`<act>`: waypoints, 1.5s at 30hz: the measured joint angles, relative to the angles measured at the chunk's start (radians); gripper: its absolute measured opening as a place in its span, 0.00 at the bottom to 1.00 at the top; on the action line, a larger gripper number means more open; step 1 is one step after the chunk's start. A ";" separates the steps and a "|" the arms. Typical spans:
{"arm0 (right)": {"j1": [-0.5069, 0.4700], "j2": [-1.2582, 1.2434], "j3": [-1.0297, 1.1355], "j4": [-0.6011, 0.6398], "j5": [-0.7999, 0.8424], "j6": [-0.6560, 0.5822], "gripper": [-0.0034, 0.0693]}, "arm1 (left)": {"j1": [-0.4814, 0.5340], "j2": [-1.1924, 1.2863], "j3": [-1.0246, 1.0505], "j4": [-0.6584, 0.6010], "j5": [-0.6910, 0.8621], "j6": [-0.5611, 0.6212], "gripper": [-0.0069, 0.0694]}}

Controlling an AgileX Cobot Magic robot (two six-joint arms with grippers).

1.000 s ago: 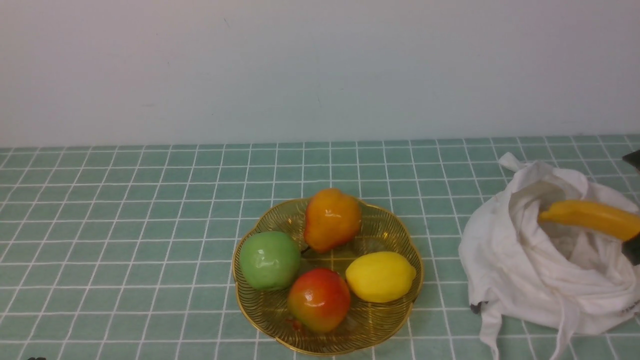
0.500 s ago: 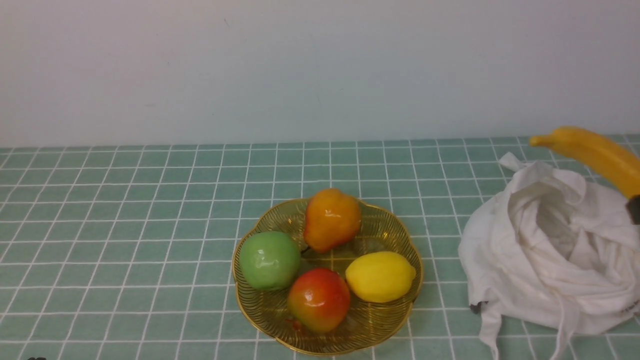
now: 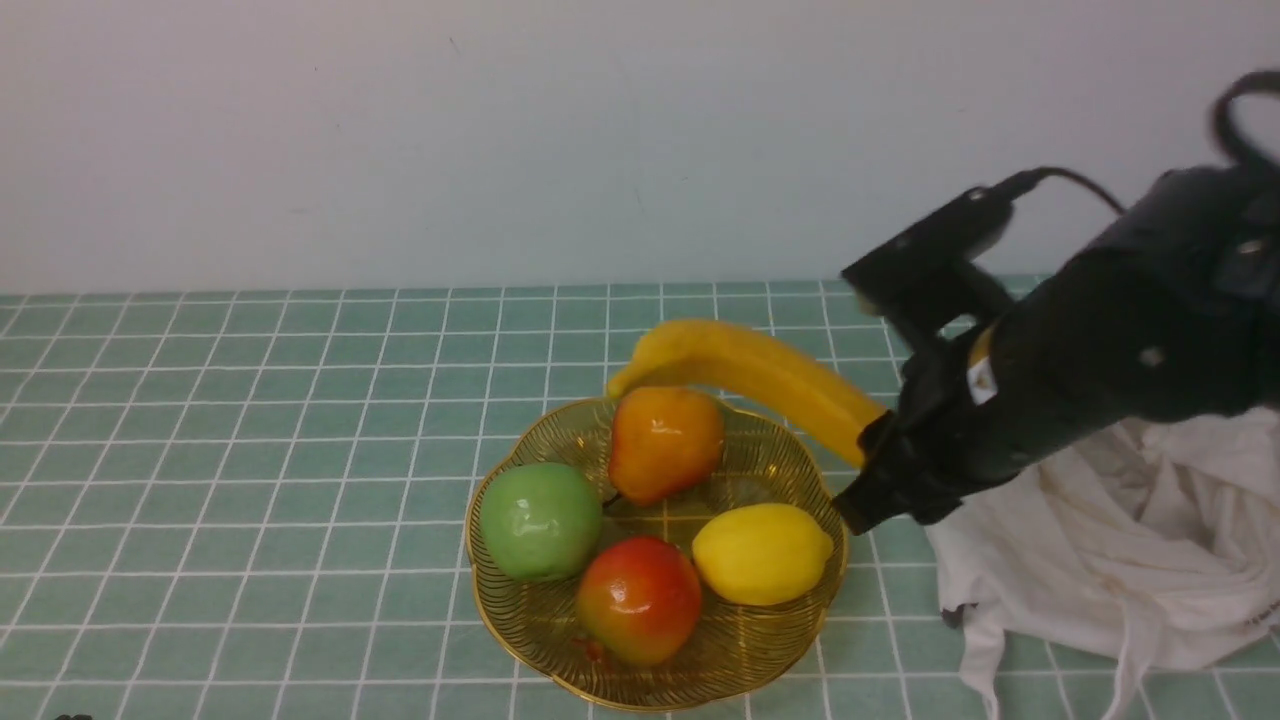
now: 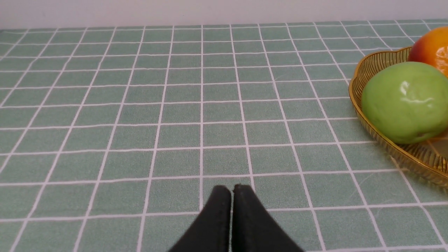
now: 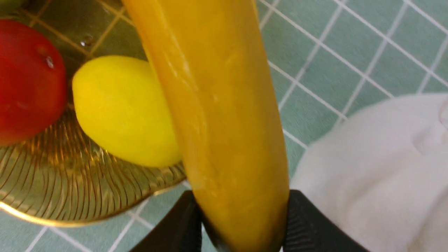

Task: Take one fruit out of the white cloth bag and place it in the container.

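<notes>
The fruit, a long yellow-orange banana (image 3: 750, 378) (image 5: 224, 105), hangs in the air with its free end above the orange pear (image 3: 665, 440) at the back of the container. My right gripper (image 3: 870, 455) (image 5: 241, 217) is shut on the banana's near end, its black fingers (image 5: 185, 224) pressing both sides. The container, a gold wire bowl (image 3: 745, 650) (image 5: 70, 182) (image 4: 378, 57), stands at table centre. The white cloth bag (image 3: 1100, 560) (image 5: 378, 168) lies crumpled to its right, partly behind my right arm. My left gripper (image 4: 231, 189) is shut and empty, low over the cloth left of the bowl.
The bowl also holds a green apple (image 3: 540, 520) (image 4: 406, 101), a red apple (image 3: 638, 598) (image 5: 28, 80) and a yellow lemon (image 3: 760, 552) (image 5: 119, 108). A green checked cloth (image 3: 250, 450) covers the table, with a pale wall behind.
The banana has come up out of the bag and travelled left over the bowl. My right arm has swung into the front view with it. The bag has kept its shape.
</notes>
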 joint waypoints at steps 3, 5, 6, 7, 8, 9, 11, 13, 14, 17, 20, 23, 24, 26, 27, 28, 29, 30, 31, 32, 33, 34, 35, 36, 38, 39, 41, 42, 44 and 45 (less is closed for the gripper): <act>0.022 0.079 -0.037 -0.057 -0.026 0.000 0.43 | 0.000 0.000 0.000 0.000 0.000 0.000 0.08; 0.025 0.117 -0.070 -0.072 -0.028 0.000 0.43 | 0.000 0.000 0.000 0.000 0.000 0.000 0.08; 0.025 0.125 -0.079 -0.073 -0.028 0.000 0.43 | 0.000 0.000 0.000 0.000 0.000 0.000 0.08; 0.026 0.164 -0.122 -0.081 -0.027 0.000 0.43 | 0.000 0.000 0.000 0.000 0.000 0.000 0.08; 0.026 0.181 -0.144 -0.082 -0.025 0.000 0.43 | 0.000 0.000 0.000 0.000 0.000 0.000 0.08; 0.026 0.195 -0.166 -0.084 -0.021 0.000 0.43 | 0.000 0.000 0.000 0.000 0.000 0.000 0.08; 0.026 0.214 -0.187 -0.083 -0.018 0.000 0.43 | 0.000 0.000 0.000 0.000 0.000 0.000 0.08; 0.027 0.226 -0.205 -0.073 -0.016 -0.003 0.43 | 0.000 0.000 0.000 0.000 0.000 0.000 0.08; 0.028 0.233 -0.213 -0.066 -0.016 -0.009 0.43 | 0.000 0.000 0.000 0.000 0.000 0.000 0.08; 0.037 0.252 -0.221 -0.059 -0.014 -0.035 0.48 | 0.000 0.000 0.000 0.000 0.000 0.000 0.08; 0.045 0.268 -0.222 -0.057 -0.013 -0.045 0.59 | 0.000 0.000 0.000 0.000 0.000 0.000 0.08; 0.046 0.278 -0.222 -0.063 -0.013 -0.045 0.71 | 0.000 0.000 0.000 0.000 0.000 0.000 0.08; 0.046 0.279 -0.222 -0.063 -0.013 -0.045 0.74 | 0.000 0.000 0.000 0.000 0.000 0.000 0.08; 0.046 0.279 -0.225 -0.064 -0.013 -0.045 0.81 | 0.000 0.000 0.000 0.000 0.000 0.000 0.08; 0.046 0.279 -0.229 -0.064 -0.012 -0.038 0.83 | 0.000 0.000 0.000 0.000 0.000 0.000 0.08; 0.046 0.279 -0.233 -0.064 -0.005 -0.033 0.86 | 0.000 0.000 0.000 0.000 0.000 0.000 0.08; 0.047 0.279 -0.240 -0.064 0.010 -0.033 0.87 | 0.000 0.000 0.000 0.000 0.000 0.000 0.08; 0.047 0.279 -0.247 -0.064 0.026 -0.031 0.87 | 0.000 0.000 0.000 0.000 0.000 0.000 0.08; 0.048 0.279 -0.264 -0.064 0.060 -0.030 0.88 | 0.000 0.000 0.000 0.000 0.000 0.000 0.08; 0.048 0.279 -0.264 -0.064 0.060 -0.030 0.88 | 0.000 0.000 0.000 0.000 0.000 0.000 0.08; 0.048 0.279 -0.311 -0.064 0.145 -0.030 0.88 | 0.000 0.000 0.000 0.000 0.000 0.000 0.08; 0.048 0.279 -0.336 -0.064 0.188 -0.030 0.88 | 0.000 0.000 0.000 0.000 0.000 0.000 0.08; 0.048 0.279 -0.363 -0.065 0.235 -0.027 0.87 | 0.000 0.000 0.000 0.000 0.000 0.000 0.08; 0.049 0.279 -0.401 -0.066 0.297 -0.020 0.86 | 0.000 0.000 0.000 0.000 0.000 0.000 0.08; 0.048 0.278 -0.480 -0.075 0.379 0.001 0.82 | 0.000 0.000 0.000 0.000 0.000 0.000 0.08; 0.050 0.269 -0.512 -0.074 0.392 0.004 0.79 | 0.000 0.000 0.000 0.000 0.000 0.000 0.08; 0.052 0.236 -0.545 -0.056 0.404 0.010 0.70 | 0.000 0.000 0.000 0.000 0.000 0.000 0.08; 0.055 0.193 -0.560 -0.038 0.407 0.013 0.63 | 0.000 0.000 0.000 0.000 0.000 0.000 0.08; 0.058 0.127 -0.566 -0.012 0.411 0.016 0.51 | 0.000 0.000 0.000 0.000 0.000 0.000 0.08; 0.060 0.071 -0.566 -0.001 0.417 0.026 0.39 | 0.000 0.000 0.000 0.000 0.000 0.000 0.08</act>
